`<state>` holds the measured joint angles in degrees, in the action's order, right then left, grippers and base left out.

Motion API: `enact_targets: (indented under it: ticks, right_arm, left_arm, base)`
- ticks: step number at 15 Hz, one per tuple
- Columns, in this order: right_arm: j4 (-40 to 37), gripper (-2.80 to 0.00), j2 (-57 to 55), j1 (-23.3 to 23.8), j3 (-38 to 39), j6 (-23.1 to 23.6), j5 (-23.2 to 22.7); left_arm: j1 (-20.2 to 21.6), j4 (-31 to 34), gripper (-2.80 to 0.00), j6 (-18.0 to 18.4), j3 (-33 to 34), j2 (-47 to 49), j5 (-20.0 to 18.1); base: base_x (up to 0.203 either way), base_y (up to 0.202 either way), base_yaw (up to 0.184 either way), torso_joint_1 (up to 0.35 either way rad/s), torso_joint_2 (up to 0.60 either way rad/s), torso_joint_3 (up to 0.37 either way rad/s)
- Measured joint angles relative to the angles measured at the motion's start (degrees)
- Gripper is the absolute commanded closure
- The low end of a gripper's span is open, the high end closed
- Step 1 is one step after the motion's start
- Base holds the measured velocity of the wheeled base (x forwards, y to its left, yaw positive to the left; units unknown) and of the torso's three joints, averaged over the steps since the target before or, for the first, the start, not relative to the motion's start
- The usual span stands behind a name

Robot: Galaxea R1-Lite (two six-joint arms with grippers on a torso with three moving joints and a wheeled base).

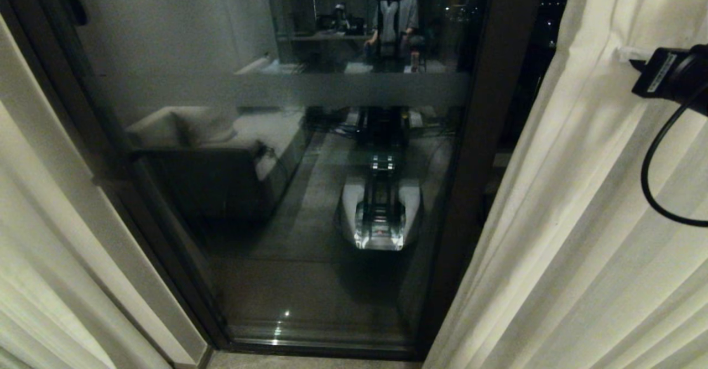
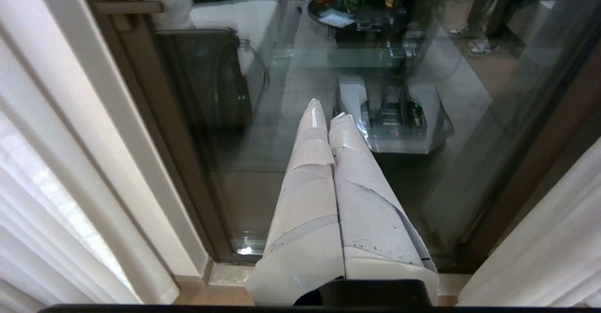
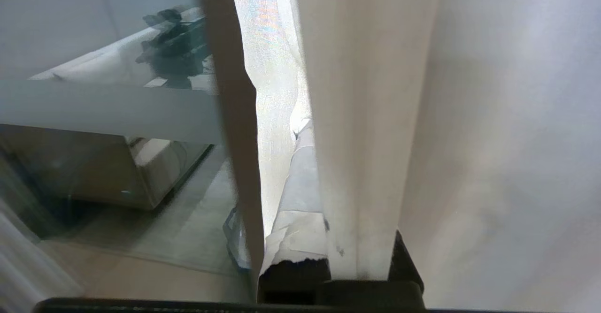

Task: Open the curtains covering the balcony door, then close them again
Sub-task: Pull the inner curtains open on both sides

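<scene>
At the right side of the dark balcony door (image 1: 310,153), the right gripper (image 3: 314,172) was clamped on the right curtain's (image 1: 581,236) edge, both curtains drawn apart, while the left gripper (image 2: 326,116) hung pressed together.

Balcony door (image 1: 287,192) dead centre, 12 o'clock. Curtains split: left panel (image 1: 38,258) at 9 o'clock, right panel (image 1: 581,219) at 3. Right tool (image 1: 630,53) clamped on right panel's edge at 2 o'clock.
</scene>
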<state>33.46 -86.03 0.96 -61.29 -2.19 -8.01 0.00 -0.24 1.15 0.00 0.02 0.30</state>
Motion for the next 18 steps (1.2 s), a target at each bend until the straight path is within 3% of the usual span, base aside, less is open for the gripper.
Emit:
enact_targets:
  ticks: [18]
  right_arm:
    - [3.93,0.00,-0.16,2.12,1.77,-0.23,0.00]
  left_arm:
    - [0.00,0.00,0.00,0.00,0.00,0.00,0.02]
  base:
    - [0.000,-0.190,0.003,0.002,0.00,0.001]
